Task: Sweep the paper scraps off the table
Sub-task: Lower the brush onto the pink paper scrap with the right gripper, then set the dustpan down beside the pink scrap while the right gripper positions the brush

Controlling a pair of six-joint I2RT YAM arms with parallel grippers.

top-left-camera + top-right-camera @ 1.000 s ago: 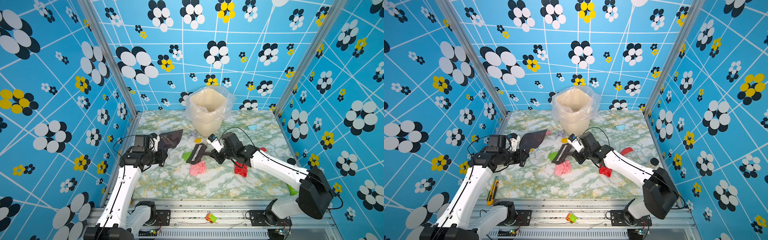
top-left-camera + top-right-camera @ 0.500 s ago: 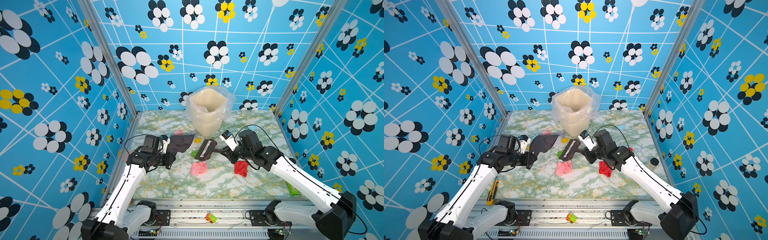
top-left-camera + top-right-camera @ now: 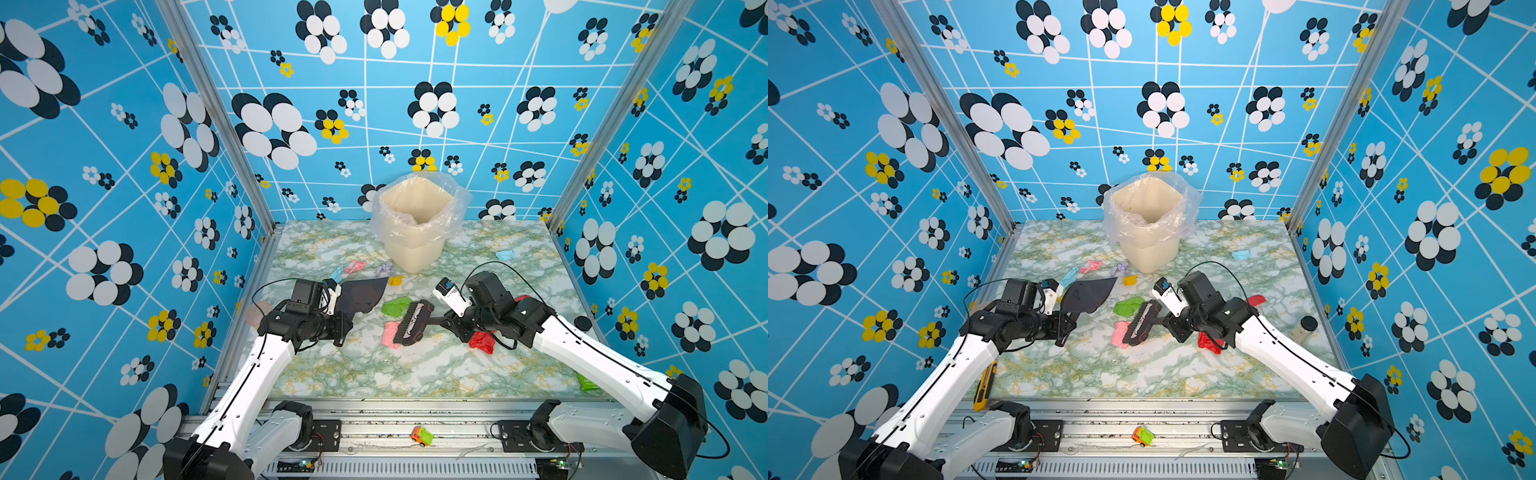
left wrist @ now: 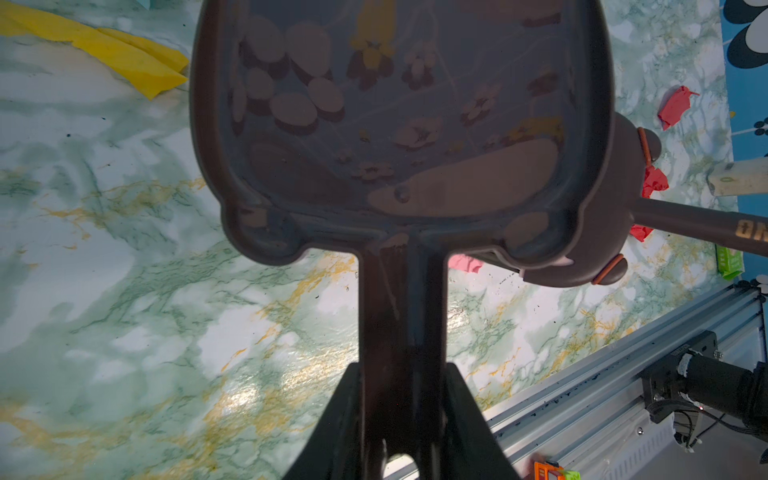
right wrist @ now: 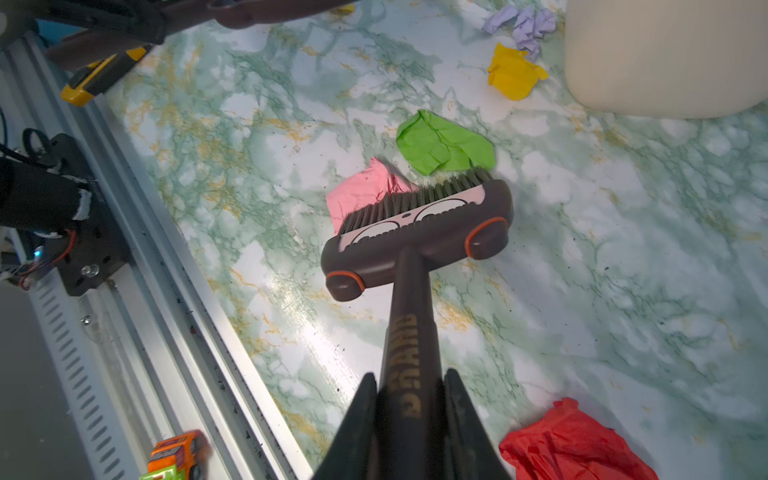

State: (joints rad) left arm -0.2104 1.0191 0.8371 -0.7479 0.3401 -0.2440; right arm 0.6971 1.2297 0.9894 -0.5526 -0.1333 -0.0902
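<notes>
Paper scraps (image 3: 355, 266) lie scattered over the marbled bench (image 3: 415, 374). Around the middle, a green wad (image 3: 396, 305) and a pink wad (image 3: 389, 332) sit at the bristle side of a dark brush (image 3: 415, 323). In the right wrist view the bristles press on the pink wad and reach the green wad's edge. The right claw (image 5: 409, 386) is clamped tight on the brush handle, with the brush head pointing left. A red wad (image 3: 481, 341) lies on the bench just under the right arm's wrist.

Farther back, close to the plastic-lined bin (image 3: 415, 232), are a yellow wad (image 3: 395, 281), a lavender wad (image 3: 384, 269), a small pink scrap (image 3: 1090, 266) and a light blue scrap (image 3: 336, 273). Another light blue wad (image 3: 504, 254) sits alone to the right of the bin.

The left claw (image 4: 402, 374) grips the handle of a dark translucent dustpan (image 3: 360, 295), jaws narrow around it. The pan is left of the brush, with the green wad between them; whether its lip touches the bench I cannot tell.

A toy car (image 3: 421, 436) rests on the near rail, a green packet (image 3: 588, 382) lies at the near right corner, and a yellow utility knife (image 3: 984, 384) lies at the near left edge.
</notes>
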